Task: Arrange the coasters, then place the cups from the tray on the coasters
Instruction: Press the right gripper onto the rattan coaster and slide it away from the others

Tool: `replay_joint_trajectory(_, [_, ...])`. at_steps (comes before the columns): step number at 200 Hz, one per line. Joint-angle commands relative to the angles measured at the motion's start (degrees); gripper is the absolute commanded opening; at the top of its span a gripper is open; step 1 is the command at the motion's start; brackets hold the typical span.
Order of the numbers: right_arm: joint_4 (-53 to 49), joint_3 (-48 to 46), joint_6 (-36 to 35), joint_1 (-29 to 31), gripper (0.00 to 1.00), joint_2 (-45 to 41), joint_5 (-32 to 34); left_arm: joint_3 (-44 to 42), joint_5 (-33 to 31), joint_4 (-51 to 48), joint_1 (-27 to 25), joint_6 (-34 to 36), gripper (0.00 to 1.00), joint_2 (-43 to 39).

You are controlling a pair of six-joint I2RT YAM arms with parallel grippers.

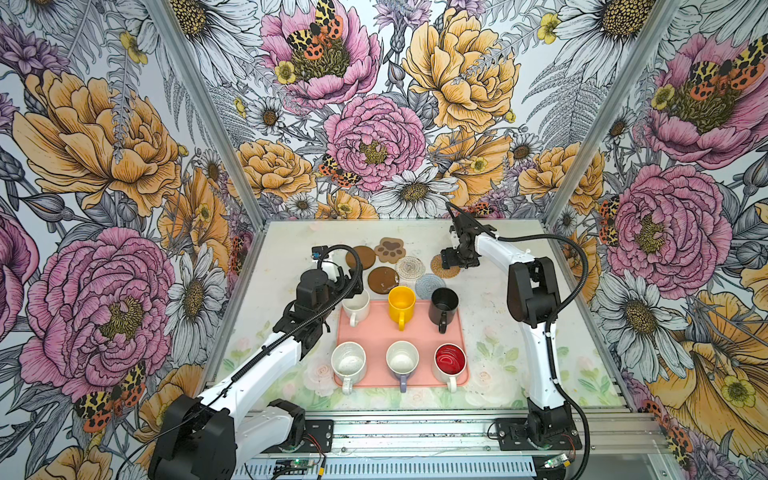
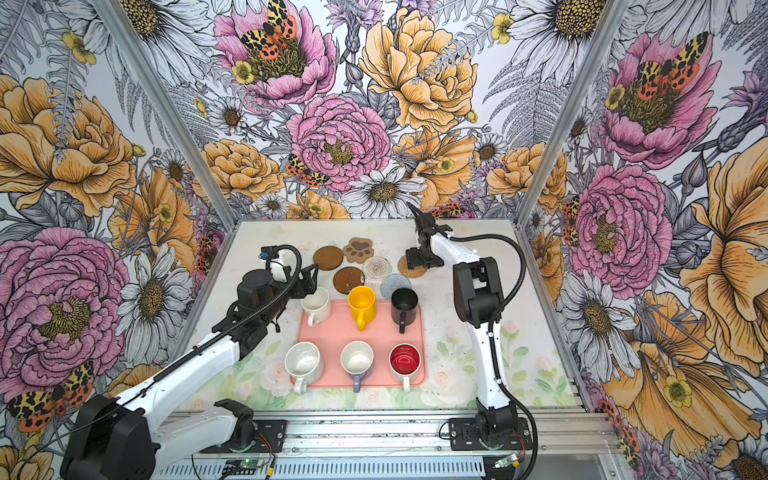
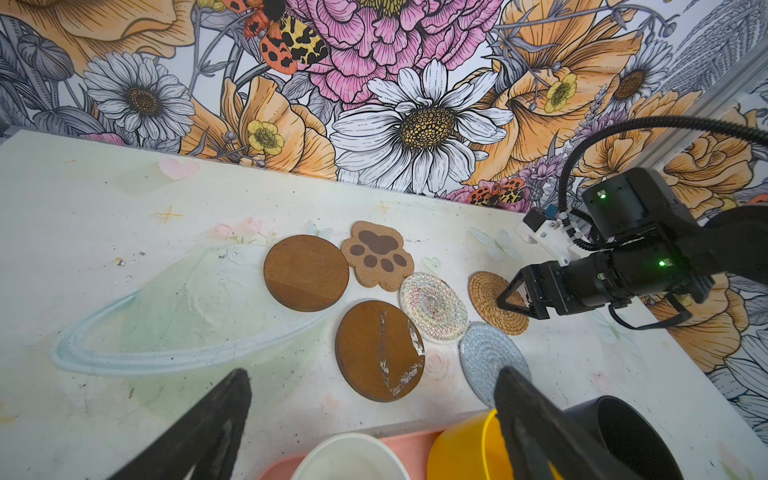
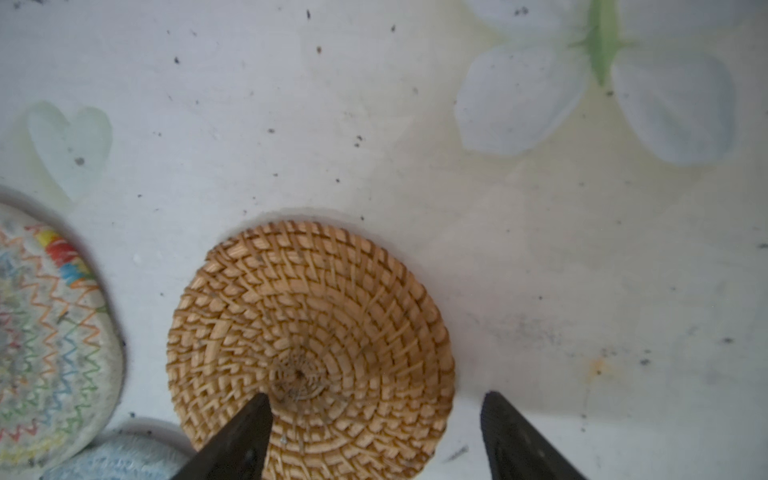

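**Rattan coaster (image 4: pixel 307 316) straddled by the right end effector (image 4: pixel 376 399)**

In both top views the pink tray (image 1: pixel 374 328), six cups (image 1: pixel 402 305) on it, lies by the desk's (image 1: pixel 291 249) front edge. The coasters (image 1: pixel 382 279) cluster between it and the back edge.

Left wrist: the left end effector (image 3: pixel 374 374) is spread wide by the white cup (image 3: pixel 349 457).

Right wrist: spread too, one fingertip (image 4: pixel 253 419) over the rattan coaster, the other outside its rim.

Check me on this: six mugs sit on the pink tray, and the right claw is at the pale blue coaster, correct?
One slip: the six mugs do sit on the pink tray, but the right gripper is at the tan rattan coaster, as the right wrist view shows.
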Motion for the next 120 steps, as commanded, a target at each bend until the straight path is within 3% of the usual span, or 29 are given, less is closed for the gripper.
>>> replay_joint_trajectory(1, [0.2,0.0,1.5,0.1,0.78,-1.2,-1.7,0.6,0.0,-0.7,-0.3,1.0,0.93,-0.4])
replay_joint_trajectory(54, [0.2,4.1,2.8,0.8,0.45,0.4,-4.7,0.8,0.3,-0.7,-0.4,0.6,0.92,-0.4])
replay_joint_trajectory(110, [0.1,5.0,3.6,1.5,0.32,2.2,-5.4,1.0,0.2,-1.2,-0.4,0.7,0.93,-0.5])
replay_joint_trajectory(120, [0.2,5.0,3.6,1.6,0.24,2.7,-6.2,1.0,0.2,-1.2,-0.4,0.8,0.93,-0.5])
